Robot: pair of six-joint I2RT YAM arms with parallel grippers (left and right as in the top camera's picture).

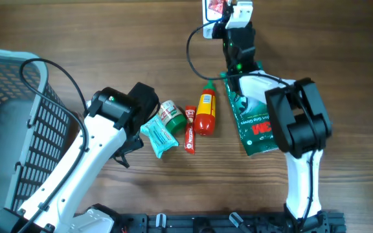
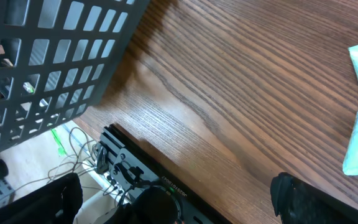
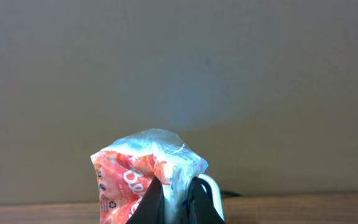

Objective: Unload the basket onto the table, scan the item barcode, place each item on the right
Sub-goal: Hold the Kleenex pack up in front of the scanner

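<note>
The right tool [image 3: 176, 200] is pinched on a crinkled packet [image 3: 143, 177] of glossy red-and-white film, its top bunched into a peak. The packet is held up beyond the tapering red-and-yellow bottle [image 1: 205, 113], at the far edge of the wood-grain surface [image 1: 342, 52]. Right of the bottle lies a flat green foil pouch [image 1: 248, 123]. Left of it lie a slim red stick sachet [image 1: 190, 129], a small cylindrical pot [image 1: 170, 112] and a rumpled teal wrapper [image 1: 158, 136]. Further left, the left tool [image 2: 179, 208] stands spread wide, holding nothing, beside a grey lattice basket [image 1: 11, 110].

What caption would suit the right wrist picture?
Right gripper pinches an orange-and-white packet before a plain backdrop.
</note>
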